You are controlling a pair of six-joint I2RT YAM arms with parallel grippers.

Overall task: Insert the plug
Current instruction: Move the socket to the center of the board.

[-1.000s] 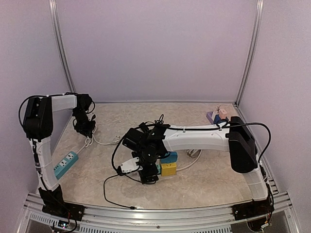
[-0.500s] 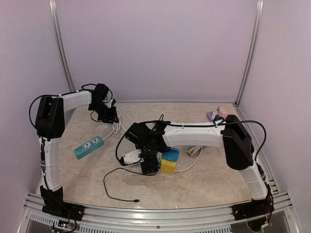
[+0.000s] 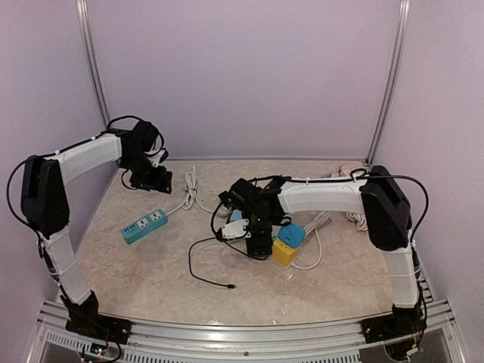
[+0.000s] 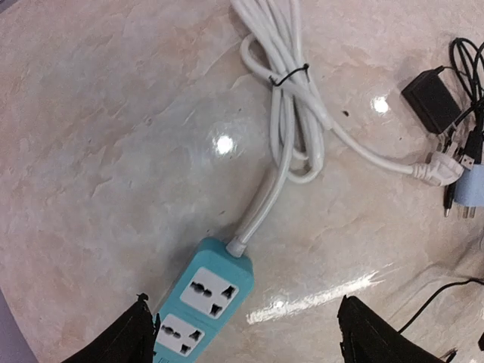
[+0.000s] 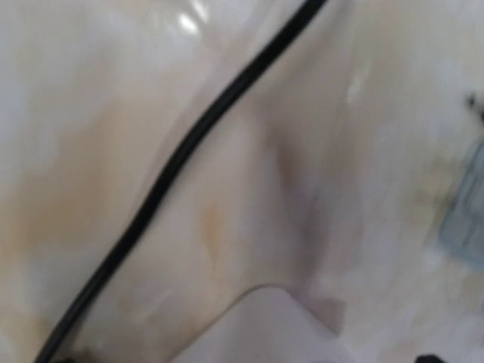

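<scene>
Teal power strip (image 4: 206, 296) lies near left hand (image 4: 243, 325).

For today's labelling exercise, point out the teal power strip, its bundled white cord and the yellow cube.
teal power strip (image 4: 214, 288): left wrist view, upper socket face.
bundled white cord (image 4: 290, 104): left wrist view, middle of the coil.
yellow cube (image 3: 286, 255): top external view, its top face.

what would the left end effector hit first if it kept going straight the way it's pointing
Most likely the teal power strip: its cord end sits right ahead of the open left end effector. Depth is unclear, so it might instead land on the table just beside the strip.
</scene>
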